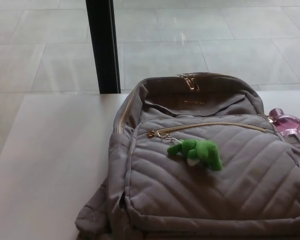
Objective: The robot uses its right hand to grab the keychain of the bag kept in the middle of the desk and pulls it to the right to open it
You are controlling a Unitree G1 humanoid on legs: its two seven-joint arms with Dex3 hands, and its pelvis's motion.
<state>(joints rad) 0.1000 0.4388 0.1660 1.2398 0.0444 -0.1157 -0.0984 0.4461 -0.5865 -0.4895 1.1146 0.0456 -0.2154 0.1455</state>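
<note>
1 grey quilted backpack (210, 170) lies flat on the pale desk (50, 165), reaching the near edge and running off toward the right edge. To its left the desk is bare from the near edge to the far left corner, leaving wide open room on that side. 1 green plush keychain (197, 152) rests on the front pocket, hooked to the gold zipper pull (157, 134) at the left end of the closed pocket zipper. 1 pink translucent bottle (286, 122) sits at the backpack's right side, touching it. At the top, 2 gold pulls (190, 81) meet on the main zipper. Beyond the desk's far edge stand 1 black post (104, 45) and tiled floor (215, 40). Neither robot hand shows, so their fingers cannot be judged.
</note>
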